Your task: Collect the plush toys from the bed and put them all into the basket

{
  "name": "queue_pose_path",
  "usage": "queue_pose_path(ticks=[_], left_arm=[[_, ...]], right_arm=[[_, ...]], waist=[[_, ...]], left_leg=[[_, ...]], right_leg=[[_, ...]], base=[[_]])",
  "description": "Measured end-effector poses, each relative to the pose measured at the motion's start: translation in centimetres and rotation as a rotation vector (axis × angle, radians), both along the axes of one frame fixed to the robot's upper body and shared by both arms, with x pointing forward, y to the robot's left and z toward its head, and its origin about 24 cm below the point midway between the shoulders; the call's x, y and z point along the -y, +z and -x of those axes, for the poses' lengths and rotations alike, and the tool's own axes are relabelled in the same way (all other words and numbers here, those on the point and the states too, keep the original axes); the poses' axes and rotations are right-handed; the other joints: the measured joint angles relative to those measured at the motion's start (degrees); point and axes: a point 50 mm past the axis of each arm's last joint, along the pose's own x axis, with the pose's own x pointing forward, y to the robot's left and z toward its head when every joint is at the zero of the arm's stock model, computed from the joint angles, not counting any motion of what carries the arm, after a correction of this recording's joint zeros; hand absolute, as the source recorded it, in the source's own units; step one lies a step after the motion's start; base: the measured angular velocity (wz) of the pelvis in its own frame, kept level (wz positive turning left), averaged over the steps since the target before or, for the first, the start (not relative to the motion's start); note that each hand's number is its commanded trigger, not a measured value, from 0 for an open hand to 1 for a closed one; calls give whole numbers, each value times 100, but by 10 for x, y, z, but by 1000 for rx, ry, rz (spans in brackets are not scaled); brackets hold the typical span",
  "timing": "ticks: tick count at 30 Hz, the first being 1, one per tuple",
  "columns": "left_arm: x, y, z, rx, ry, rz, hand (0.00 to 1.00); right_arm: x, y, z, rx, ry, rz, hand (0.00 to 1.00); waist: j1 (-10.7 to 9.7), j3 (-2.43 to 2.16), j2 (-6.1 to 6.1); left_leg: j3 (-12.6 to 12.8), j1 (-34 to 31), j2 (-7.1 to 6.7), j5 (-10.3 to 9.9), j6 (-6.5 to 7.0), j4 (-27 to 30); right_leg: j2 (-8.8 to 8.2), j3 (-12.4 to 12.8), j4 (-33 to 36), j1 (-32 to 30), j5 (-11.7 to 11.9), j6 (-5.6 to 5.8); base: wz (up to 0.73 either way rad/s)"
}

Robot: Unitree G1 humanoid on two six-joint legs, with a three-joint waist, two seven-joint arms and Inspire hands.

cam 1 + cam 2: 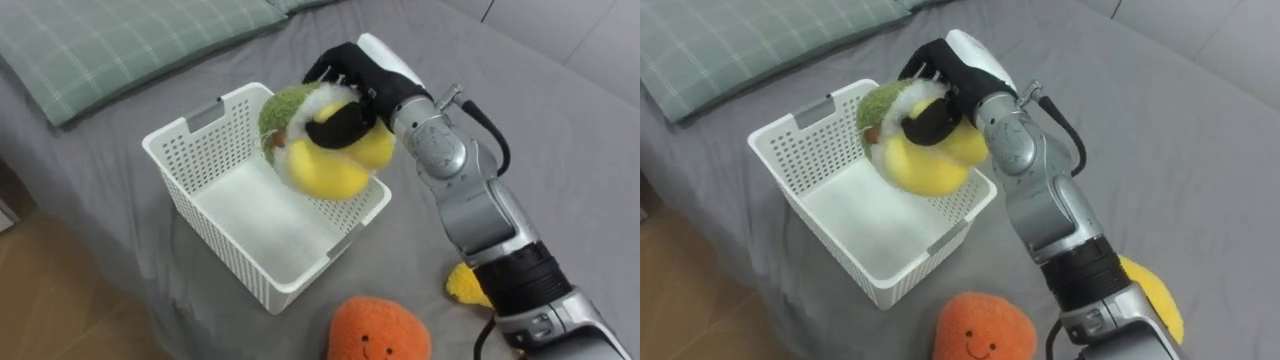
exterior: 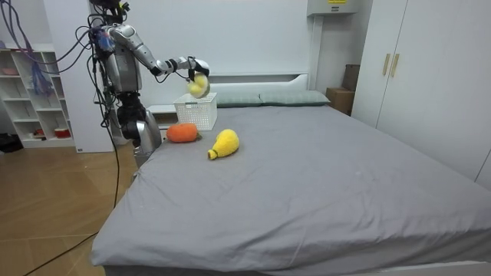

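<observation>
Toy: yellow-green plush toy (image 1: 322, 168) tilted above the basket (image 1: 200, 165), green end up.
Hand: your right hand (image 1: 345, 75) clamps it.

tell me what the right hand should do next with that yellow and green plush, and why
Probably open the right hand and let the yellow and green plush drop: the hand is curled round it above the far side of the white basket, whose floor looks bare beneath.
</observation>
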Motion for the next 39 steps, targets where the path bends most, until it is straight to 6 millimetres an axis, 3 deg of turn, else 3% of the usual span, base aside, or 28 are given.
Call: queue_pose_path(ticks=[3,4,13,22,39], left_arm=[[-1,1,-2,-7,-27,-14,0],[-2,2,-4,-5,-40,-23,0],[-3,8,-27,57,-72,-44,0],[1,9,-32,70,-114,-50,0],[5,9,-35,73,-143,-47,0]], right_arm=[[0,-1,0,4,-9,-3,0],[0,-1,0,10,-15,-7,0],[-5,-6,1,20,-12,-27,0],[1,-16,-2,-20,-46,-52,0],[9,-18,-4,0,-96,-66,0]], waist=[[5,-8,-12],[0,-31,-45],[-23,-29,-52],[-171,-38,-111],[-192,-29,-97]], left_leg=[[-50,-68,-33,25,11,1],[-64,-88,-41,43,15,0],[-56,-7,-44,65,15,-15],[9,30,-35,64,17,-29],[24,39,-32,65,18,-38]], right_leg=[[-27,-79,0,-24,-9,16],[-34,-92,4,-60,-9,16],[-30,-43,2,20,-7,18],[-34,-1,7,31,-6,21],[-32,10,2,20,-6,21]], base=[[10],[10],[0],[-3],[0]])
